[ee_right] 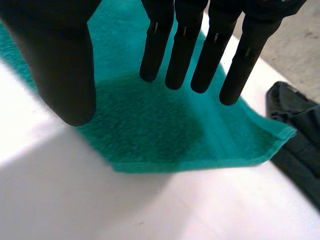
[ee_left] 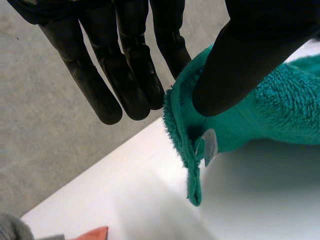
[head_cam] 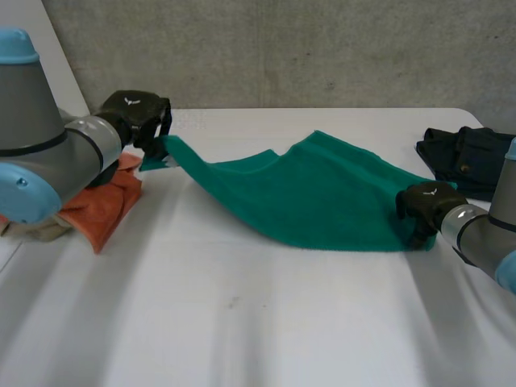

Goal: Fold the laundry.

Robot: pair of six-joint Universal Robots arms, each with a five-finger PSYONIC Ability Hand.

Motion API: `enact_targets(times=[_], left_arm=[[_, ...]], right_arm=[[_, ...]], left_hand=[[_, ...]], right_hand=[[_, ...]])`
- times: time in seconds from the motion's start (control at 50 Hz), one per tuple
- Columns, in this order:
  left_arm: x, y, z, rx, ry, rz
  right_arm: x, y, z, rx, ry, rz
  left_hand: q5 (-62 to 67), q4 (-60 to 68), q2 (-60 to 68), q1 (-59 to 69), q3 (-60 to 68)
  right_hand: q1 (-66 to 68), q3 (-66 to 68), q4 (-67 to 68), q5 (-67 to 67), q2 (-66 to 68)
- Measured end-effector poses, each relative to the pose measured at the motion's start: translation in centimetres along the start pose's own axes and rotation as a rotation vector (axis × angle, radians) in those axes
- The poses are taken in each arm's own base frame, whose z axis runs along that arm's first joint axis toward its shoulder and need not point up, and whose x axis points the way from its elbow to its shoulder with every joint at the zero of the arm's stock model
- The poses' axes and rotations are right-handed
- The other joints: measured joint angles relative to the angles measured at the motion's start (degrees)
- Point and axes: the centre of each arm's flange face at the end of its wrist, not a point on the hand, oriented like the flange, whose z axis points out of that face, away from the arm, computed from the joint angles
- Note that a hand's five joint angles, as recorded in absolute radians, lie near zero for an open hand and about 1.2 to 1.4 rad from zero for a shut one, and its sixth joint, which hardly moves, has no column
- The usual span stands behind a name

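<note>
Our left hand pinches the towel by a raised corner; our right hand hovers open over another; we should grip there first.

The towel is plain teal-green with a small pale grey tag. The surface is white and the wall mottled grey. The cloth is plain orange and the garment dark navy, while the left robot hand and right robot hand are black, on grey arms with light-blue caps.
</note>
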Motion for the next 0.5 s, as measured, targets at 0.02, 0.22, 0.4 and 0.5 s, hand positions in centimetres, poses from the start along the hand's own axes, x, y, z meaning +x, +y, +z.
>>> enact_targets(times=[0.02,0.22,0.4,0.5], left_arm=[[0.0,-0.2,-0.1,0.005,-0.002,-0.004],[0.2,-1.7,-0.3,0.038,-0.018,-0.045],[0.7,-2.0,0.1,0.054,-0.013,-0.046],[0.7,-2.1,0.5,0.056,-0.026,-0.049]], right_arm=[[0.1,0.0,0.1,0.007,0.006,0.000],[0.9,0.4,0.7,0.011,0.025,0.007],[0.8,0.4,-0.5,-0.044,-0.029,0.033],[0.2,0.5,-1.2,-0.065,-0.066,0.048]], left_hand=[[0.00,0.00,0.00,0.00,0.00],[0.00,0.00,0.00,0.00,0.00],[0.00,0.00,0.00,0.00,0.00],[0.00,0.00,0.00,0.00,0.00]], right_hand=[[0.36,0.45,0.49,0.41,0.43],[-6.37,-6.98,-6.67,-7.43,-6.68],[-6.46,-7.51,-7.18,-8.57,-7.63],[-5.92,-6.35,-6.31,-6.41,-6.51]])
